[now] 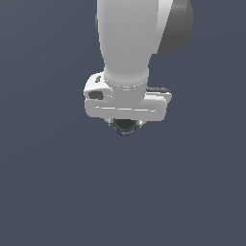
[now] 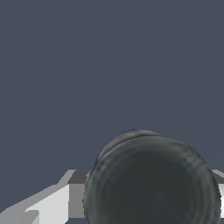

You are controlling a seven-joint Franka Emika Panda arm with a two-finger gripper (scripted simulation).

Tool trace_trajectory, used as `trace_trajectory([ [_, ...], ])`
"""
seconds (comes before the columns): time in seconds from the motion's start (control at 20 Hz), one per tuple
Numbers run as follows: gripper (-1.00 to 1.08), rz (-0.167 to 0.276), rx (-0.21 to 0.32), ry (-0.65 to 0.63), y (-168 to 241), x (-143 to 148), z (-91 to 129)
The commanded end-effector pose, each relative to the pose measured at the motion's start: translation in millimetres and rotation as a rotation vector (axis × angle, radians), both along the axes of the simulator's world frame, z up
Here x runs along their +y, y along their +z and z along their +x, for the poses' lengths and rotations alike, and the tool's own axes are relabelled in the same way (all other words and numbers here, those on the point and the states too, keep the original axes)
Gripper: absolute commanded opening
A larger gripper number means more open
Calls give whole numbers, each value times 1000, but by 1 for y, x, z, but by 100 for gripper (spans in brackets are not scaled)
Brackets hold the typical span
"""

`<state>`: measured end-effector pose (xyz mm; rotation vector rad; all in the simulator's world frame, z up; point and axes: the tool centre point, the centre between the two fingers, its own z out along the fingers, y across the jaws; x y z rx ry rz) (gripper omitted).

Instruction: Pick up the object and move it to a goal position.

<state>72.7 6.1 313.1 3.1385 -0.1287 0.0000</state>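
The white Panda arm (image 1: 127, 43) hung over a plain slate-blue ground (image 1: 48, 192), its broad white gripper (image 1: 126, 126) pointing down. A small, dark, round can with a flat grey-teal end (image 1: 126, 127) sat tucked just under the gripper's body, in the middle of the exterior view. In the wrist view the can (image 2: 151, 183) loomed close, with pale grey fingers (image 2: 65, 199) flanking it. The gripper seemed clenched on the can.

Open slate-blue space is lying all around the gripper (image 1: 126, 126). Nothing is standing in its way. Only the dark can (image 2: 151, 181) is sitting between its fingers (image 2: 52, 205).
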Motion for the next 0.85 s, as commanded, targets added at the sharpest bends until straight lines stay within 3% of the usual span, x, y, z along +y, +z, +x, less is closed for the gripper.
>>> trace_trajectory([
  [0.0,-100,0,0,0,13,3,6],
  [0.8,-100,0,0,0,43,12,22],
])
